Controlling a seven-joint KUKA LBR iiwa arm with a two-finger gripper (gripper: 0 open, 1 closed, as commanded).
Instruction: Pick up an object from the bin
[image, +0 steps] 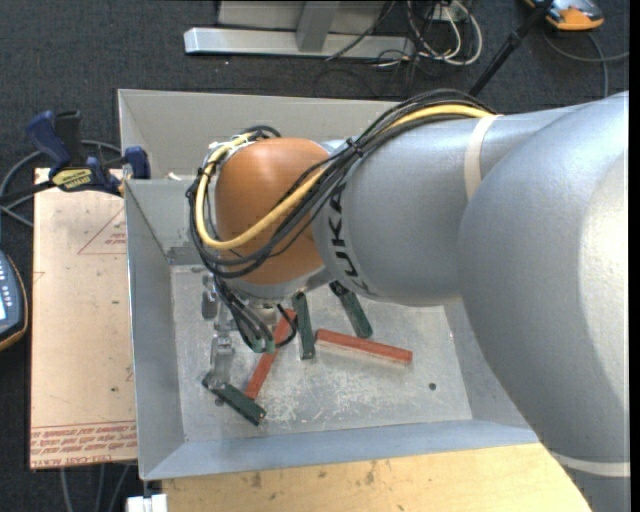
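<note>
The grey arm (450, 200) bears partial lettering "UKA".

Small dark green bar (240, 403), flat and slanted, front-left in the bin (400, 400), beside an orange stick (261, 374).

Here's the arm (500, 200): big, silver-grey and smooth, built from thick rounded segments, with a pale band (470, 160) circling one joint. Black lettering (336, 215) runs down its side, partly hidden. At the wrist sits a glossy orange dome-shaped cover (262, 215). A yellow cable (450, 107) and several black cables (232, 268) loop across it. The gripper (218, 372) is bare grey metal.
</note>
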